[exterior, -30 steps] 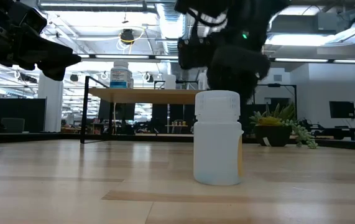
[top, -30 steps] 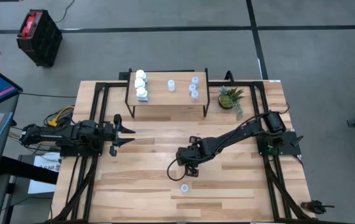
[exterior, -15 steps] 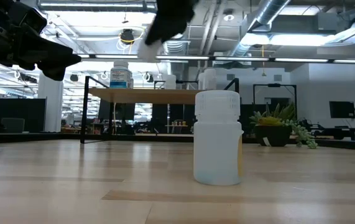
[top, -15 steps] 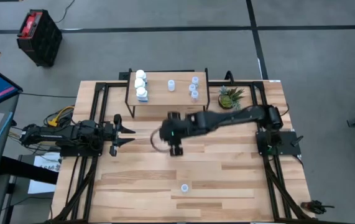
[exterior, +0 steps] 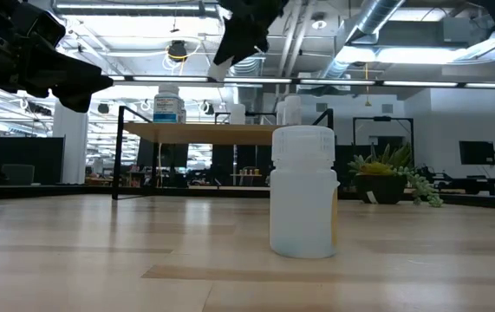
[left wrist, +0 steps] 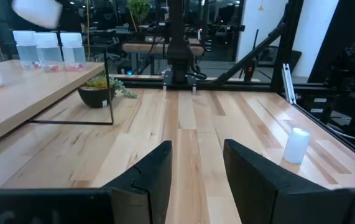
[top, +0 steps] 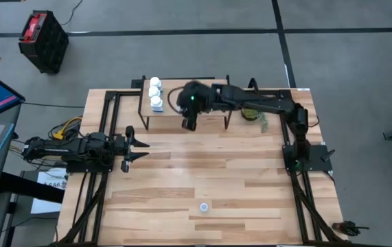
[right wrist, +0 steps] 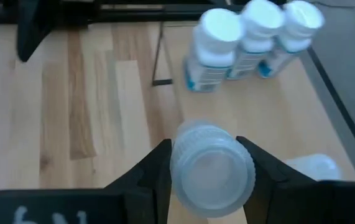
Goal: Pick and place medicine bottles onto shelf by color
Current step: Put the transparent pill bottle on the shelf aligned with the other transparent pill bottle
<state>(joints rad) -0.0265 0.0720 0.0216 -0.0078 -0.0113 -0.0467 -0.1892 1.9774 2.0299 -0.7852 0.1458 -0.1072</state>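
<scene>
The light-wood shelf [top: 171, 110] stands at the table's far edge. Three white bottles [top: 155, 92] stand on its left end and also show in the right wrist view [right wrist: 255, 37]. Three translucent bottles [left wrist: 48, 50] stand toward its right end, hidden by my right arm in the high view. Another translucent one [right wrist: 311, 168] stands on the shelf top. My right gripper [top: 189, 121] hangs over the shelf's near edge, shut on a translucent bottle [right wrist: 211, 177]. One more translucent bottle [top: 203, 206] stands on its base near the table's front. My left gripper [top: 137, 147] is open and empty at the table's left. My right gripper pinches the translucent bottle's sides [right wrist: 180, 168] just under its cap between its two fingers. The fingers slant down from above. The bottle hangs tilted well off upright, lifted clear above the shelf top.
A small green potted plant [top: 254, 108] stands right of the shelf, under my right arm. Black frame rails run along the table's left and right sides. The wide middle of the slatted tabletop [top: 209, 165] is bare wood.
My right gripper has swung from the table's near middle toward the far edge and a little left, rising to shelf height, and now hangs over the shelf's near edge beside the white bottles. The bottle on the table has stayed put.
</scene>
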